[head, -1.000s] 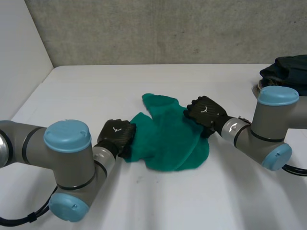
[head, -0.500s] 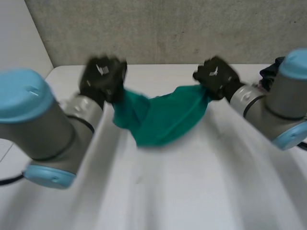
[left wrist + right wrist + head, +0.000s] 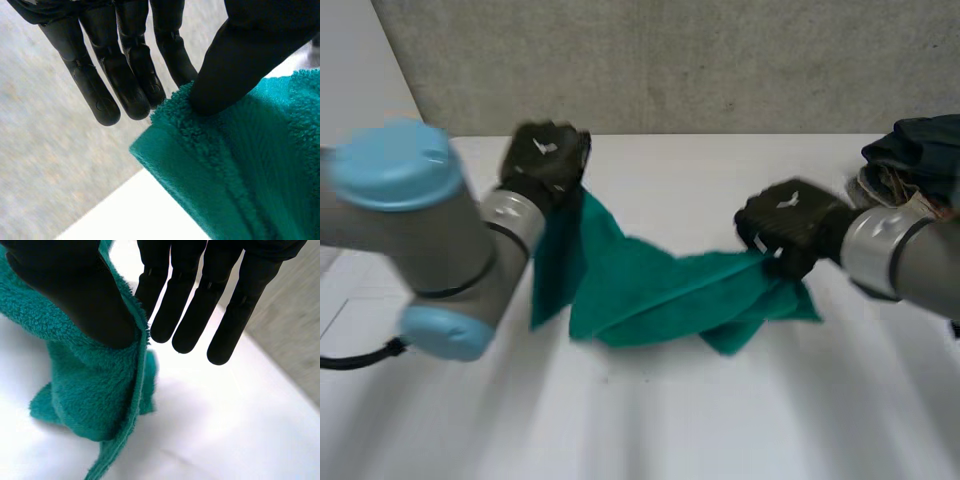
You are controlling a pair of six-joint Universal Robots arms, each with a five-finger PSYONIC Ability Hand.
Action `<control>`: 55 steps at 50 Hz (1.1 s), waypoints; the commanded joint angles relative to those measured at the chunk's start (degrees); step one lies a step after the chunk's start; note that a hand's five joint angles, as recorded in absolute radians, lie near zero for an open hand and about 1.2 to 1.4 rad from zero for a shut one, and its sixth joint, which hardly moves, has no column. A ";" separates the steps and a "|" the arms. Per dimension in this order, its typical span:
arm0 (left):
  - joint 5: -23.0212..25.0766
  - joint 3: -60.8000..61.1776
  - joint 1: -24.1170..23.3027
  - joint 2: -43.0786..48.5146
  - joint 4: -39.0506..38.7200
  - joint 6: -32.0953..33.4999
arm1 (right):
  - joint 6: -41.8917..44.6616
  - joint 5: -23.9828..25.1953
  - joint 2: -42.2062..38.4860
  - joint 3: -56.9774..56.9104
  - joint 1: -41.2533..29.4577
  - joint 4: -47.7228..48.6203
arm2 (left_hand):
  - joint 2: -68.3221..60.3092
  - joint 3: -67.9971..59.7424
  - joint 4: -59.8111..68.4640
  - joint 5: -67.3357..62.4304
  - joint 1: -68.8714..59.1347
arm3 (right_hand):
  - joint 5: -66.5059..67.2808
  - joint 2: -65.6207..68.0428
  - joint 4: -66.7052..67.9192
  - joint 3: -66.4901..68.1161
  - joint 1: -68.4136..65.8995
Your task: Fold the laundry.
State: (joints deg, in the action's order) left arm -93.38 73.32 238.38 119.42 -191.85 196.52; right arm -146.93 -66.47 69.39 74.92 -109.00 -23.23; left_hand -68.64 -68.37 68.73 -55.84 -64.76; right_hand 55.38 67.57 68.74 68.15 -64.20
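A teal terry towel [image 3: 650, 290] hangs stretched between my two hands above the white table [image 3: 650, 420], sagging in the middle. My left hand [image 3: 545, 160] holds one end high at the back left; its thumb pinches the towel's [image 3: 240, 165] edge against the straight fingers [image 3: 125, 75]. My right hand [image 3: 785, 225] holds the other end lower at the right, with the thumb [image 3: 75, 295] pressing the towel [image 3: 95, 390] against its fingers [image 3: 200, 305]. The towel's loose folds trail down near the tabletop.
A dark heap of other laundry [image 3: 915, 150] lies at the table's far right edge. A grey wall [image 3: 650, 60] runs behind the table. Bare white tabletop spreads in front of the towel.
Both hands have lifted the towel off the table. The left hand rose up and back, and the right hand rose and moved to the right, pulling the towel out between them.
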 commanded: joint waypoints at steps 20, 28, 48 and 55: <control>0.04 25.17 5.16 -18.76 1.91 -2.87 | -10.29 -10.88 -2.26 3.57 -5.25 17.17 | 48.50 48.23 -48.59 45.70 44.62 | 14.62 12.43 11.26 11.85 -15.80; 0.48 34.96 4.99 -21.42 1.56 -15.54 | -12.76 -10.88 3.72 4.27 -7.27 16.81 | 49.18 48.90 -49.26 46.37 45.29 | 14.62 12.43 11.26 11.85 -15.80; 11.47 17.31 2.70 3.10 5.86 -25.65 | -12.85 -10.79 9.00 9.63 -9.56 17.34 | 29.69 29.42 -29.77 26.89 25.80 | 14.62 12.43 11.26 11.85 -15.80; 7.79 14.93 3.05 3.63 7.81 -26.10 | -11.54 -10.70 9.09 10.07 -8.77 15.85 | -11.36 -11.63 11.27 -14.16 -15.24 | 14.62 12.43 11.26 11.85 -15.80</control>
State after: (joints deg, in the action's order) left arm -82.68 89.74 241.22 123.15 -185.34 171.02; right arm -159.61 -77.17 78.48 84.74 -118.23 -6.01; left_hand -53.52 -53.13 52.56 -42.21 -55.15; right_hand 55.38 67.70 68.76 68.15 -64.20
